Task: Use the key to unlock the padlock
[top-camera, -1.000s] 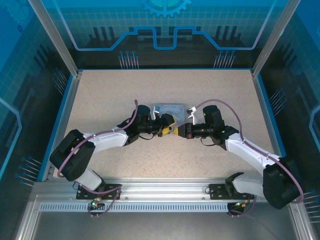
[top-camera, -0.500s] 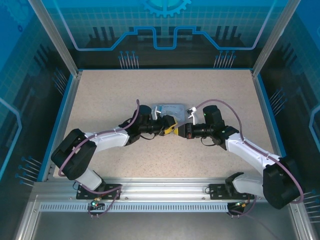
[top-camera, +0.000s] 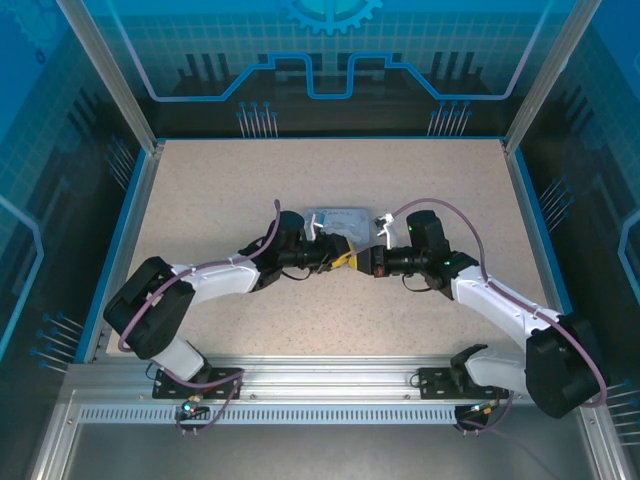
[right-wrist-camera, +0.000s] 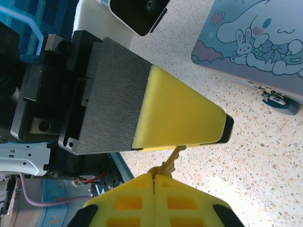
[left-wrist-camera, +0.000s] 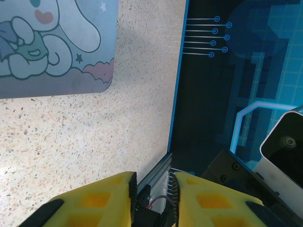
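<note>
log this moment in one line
right gripper jaws shut on key | left gripper jaws apart | padlock at edge of cartoon tin, untouched

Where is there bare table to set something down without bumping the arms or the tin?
Free table: the far strip behind the cartoon tin, both far corners by the side walls, and the near middle between the arm bases. Crowded: the centre, where the left gripper and right gripper meet just in front of the tin.

No word, number or brand mark is being displayed legibly. The tin box [right-wrist-camera: 265, 42] is being decorated with pictures rather than lettering: a long-eared cartoon figure, a small rabbit, a heart and stars. A gear emblem [top-camera: 331, 12] is being shown on the back wall.
</note>
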Robot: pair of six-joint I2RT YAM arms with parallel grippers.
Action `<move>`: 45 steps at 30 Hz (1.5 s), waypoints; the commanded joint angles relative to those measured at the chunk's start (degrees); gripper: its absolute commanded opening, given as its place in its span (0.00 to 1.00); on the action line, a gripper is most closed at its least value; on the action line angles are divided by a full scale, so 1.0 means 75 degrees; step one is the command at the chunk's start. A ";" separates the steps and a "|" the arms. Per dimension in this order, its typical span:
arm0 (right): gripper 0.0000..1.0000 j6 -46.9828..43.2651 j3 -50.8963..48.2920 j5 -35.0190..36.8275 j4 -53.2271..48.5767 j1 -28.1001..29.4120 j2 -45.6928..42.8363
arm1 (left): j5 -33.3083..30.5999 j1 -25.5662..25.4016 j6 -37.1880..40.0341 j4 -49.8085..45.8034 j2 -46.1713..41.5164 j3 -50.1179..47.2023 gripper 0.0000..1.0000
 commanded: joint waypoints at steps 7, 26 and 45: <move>0.00 -0.0168 0.0144 0.0073 -0.0175 -0.0130 -0.0014 | 0.0175 -0.0103 -0.0094 0.0289 0.0052 0.0166 0.13; 0.00 -0.0186 0.0102 0.0233 -0.0233 -0.0147 0.0035 | 0.0026 -0.0112 -0.0142 0.0524 -0.0039 0.0091 0.00; 0.00 -0.0180 0.0066 0.0221 -0.0263 -0.0236 -0.0175 | -0.0345 -0.0107 0.0009 0.0374 -0.0262 -0.0003 0.00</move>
